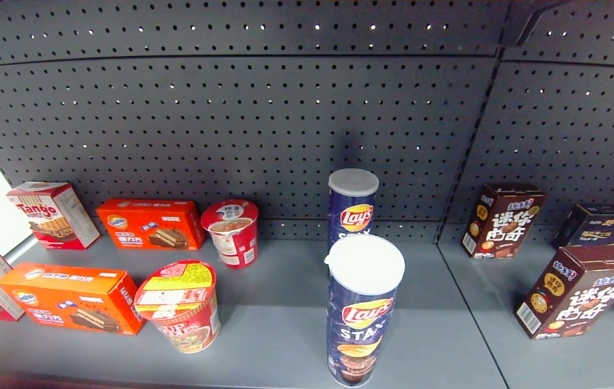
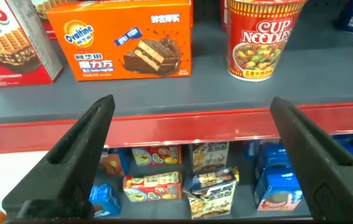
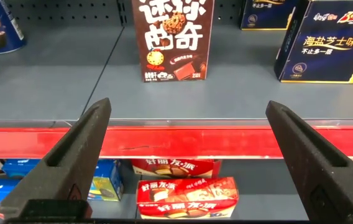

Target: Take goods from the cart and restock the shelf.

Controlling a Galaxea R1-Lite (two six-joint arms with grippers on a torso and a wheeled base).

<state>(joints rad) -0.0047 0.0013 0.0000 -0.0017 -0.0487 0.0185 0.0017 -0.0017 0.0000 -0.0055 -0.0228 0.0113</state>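
Note:
The grey shelf (image 1: 280, 324) carries two tall blue chip cans (image 1: 361, 310), one behind the other. Left of them stand a red cup of noodles (image 1: 180, 305), a smaller cup (image 1: 231, 232), two orange cake boxes (image 1: 72, 297) and red wafer boxes (image 1: 53, 214). Brown cookie boxes (image 1: 577, 289) stand on the right. My left gripper (image 2: 192, 106) is open and empty in front of the shelf's red front edge (image 2: 183, 127), facing an orange cake box (image 2: 123, 40) and the cup of noodles (image 2: 263, 37). My right gripper (image 3: 187, 104) is open and empty, facing a brown cookie box (image 3: 173, 38).
A dark blue box (image 1: 607, 227) with yellow print lies at the far right. The perforated back panel (image 1: 264, 124) closes the shelf behind. Bare shelf surface lies between the cups and the cans. Below the red edge, a lower shelf holds several snack boxes (image 2: 210, 190), (image 3: 186, 196).

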